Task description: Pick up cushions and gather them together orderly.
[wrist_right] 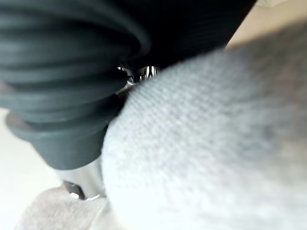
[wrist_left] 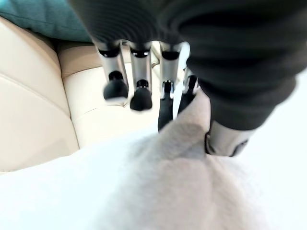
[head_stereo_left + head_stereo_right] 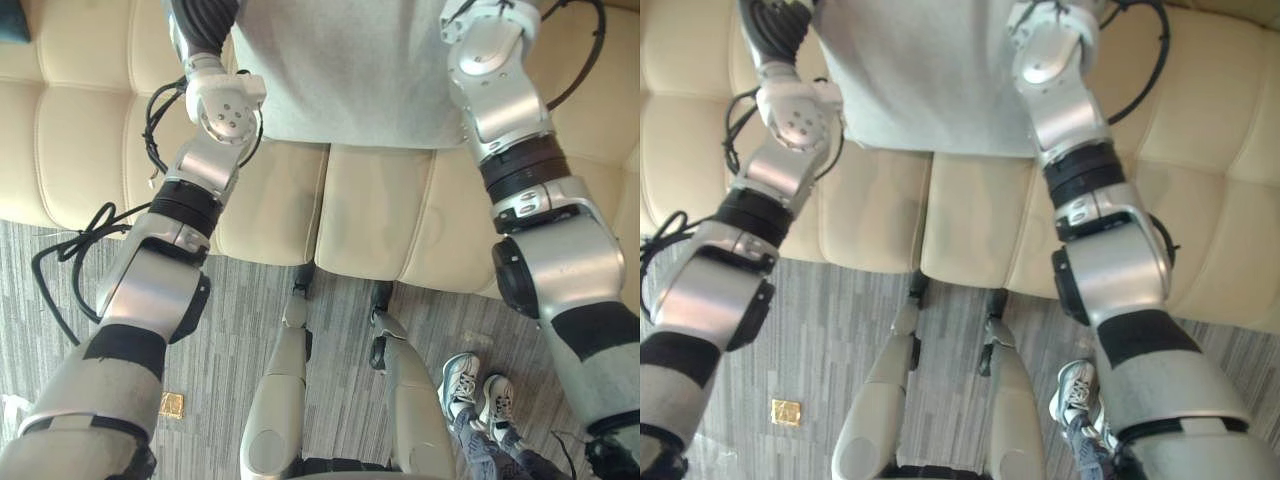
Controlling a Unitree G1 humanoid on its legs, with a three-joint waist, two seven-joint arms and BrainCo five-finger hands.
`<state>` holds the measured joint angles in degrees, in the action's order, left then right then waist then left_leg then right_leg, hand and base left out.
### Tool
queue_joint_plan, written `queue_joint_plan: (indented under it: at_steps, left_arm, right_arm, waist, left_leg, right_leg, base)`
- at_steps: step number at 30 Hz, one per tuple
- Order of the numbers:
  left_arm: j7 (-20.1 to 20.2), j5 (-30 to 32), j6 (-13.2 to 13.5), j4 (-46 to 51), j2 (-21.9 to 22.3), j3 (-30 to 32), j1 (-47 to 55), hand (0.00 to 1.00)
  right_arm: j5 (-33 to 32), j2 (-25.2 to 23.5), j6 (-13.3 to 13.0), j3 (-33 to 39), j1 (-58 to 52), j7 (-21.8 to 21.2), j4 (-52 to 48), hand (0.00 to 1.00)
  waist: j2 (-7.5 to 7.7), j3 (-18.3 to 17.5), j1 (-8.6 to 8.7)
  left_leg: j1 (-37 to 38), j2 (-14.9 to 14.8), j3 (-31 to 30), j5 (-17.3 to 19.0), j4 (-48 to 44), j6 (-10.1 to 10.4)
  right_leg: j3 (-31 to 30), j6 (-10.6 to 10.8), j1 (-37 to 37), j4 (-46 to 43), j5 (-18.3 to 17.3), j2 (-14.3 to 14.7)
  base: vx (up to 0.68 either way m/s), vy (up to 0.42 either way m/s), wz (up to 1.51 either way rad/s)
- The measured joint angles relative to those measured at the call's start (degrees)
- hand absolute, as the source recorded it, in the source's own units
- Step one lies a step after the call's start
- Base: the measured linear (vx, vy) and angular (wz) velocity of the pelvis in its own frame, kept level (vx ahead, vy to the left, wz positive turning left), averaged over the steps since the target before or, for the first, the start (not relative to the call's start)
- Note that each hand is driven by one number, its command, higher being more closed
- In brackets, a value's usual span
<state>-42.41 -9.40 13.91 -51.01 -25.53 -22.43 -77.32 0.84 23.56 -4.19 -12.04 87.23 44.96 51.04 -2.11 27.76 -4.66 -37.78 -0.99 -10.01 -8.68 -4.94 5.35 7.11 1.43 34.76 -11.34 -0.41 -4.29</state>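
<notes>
A large grey cushion [image 3: 350,70] hangs between my two arms above the cream sofa [image 3: 370,220], its lower edge over the seat. In the left wrist view my left hand [image 2: 165,103] grips a corner of the grey cushion [image 2: 182,182], which is pinched between the thumb and the nearer fingers while the other fingers stick out over the seat. The cover of my right hand [image 1: 62,72] presses against the grey cushion [image 1: 216,143], which hides what lies past it. A teal cushion [image 2: 48,17] lies on the sofa beyond my left hand.
The sofa's front edge runs across the middle of the eye views, with grey carpet [image 3: 260,290] below it. A person's sneakers [image 3: 475,390] stand on the carpet at the lower right. A small golden square [image 3: 172,405] lies on the floor at the lower left.
</notes>
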Motion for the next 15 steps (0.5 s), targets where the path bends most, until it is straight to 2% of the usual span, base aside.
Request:
queue_joint_plan:
  at_steps: [4, 8, 10, 15]
  left_arm:
    - [0.47, -2.80, 2.04, -1.61, -1.46, -0.08, -0.99, 0.00]
    - [1.27, -5.54, 2.32, -0.65, -3.43, 0.45, -0.48, 0.00]
    - [1.17, -6.85, 3.15, 3.24, -3.39, 1.96, 1.92, 0.00]
    - [-2.08, -8.68, 6.02, 23.66, -2.76, 14.18, 14.81, 0.00]
  right_arm:
    - [-3.80, 1.95, -0.74, 0.06, 0.42, -0.01, 1.90, 0.00]
    - [-7.59, 3.33, -2.98, 1.48, 0.07, -0.04, 1.28, 0.00]
    - [-8.56, 4.33, -3.57, 5.07, -1.91, 0.07, -0.91, 0.00]
    - [-10.03, 7.80, -6.29, 14.54, -18.47, 0.77, -15.49, 0.00]
  waist:
    - [0.00, 0.00, 0.17]
    - [0.00, 0.00, 1.32]
    - [0.00, 0.00, 1.57]
    - [-0.01, -0.02, 1.55]
  left_leg:
    - [-0.20, 0.42, -0.12, 0.01, -0.01, -0.01]
    - [0.13, 0.51, -1.09, 0.01, 0.00, -0.01]
    - [1.10, 0.55, -1.57, 0.01, 0.01, 0.00]
    - [5.74, 0.64, -2.71, 0.01, 0.84, 0.00]
  right_leg:
    - [-1.60, 0.50, 0.22, 1.14, 0.52, -0.25]
    - [-1.85, 0.63, -0.46, 2.04, 0.91, -0.25]
    - [-1.77, 0.70, -2.13, 3.23, 1.28, -0.17]
    - [-1.83, 0.73, -7.45, 4.83, 1.53, 0.06]
  base:
    - [0.07, 0.003, -0.13]
    - [0.05, -0.010, -0.04]
    - [0.06, -0.011, 0.07]
    - [0.06, -0.016, 0.05]
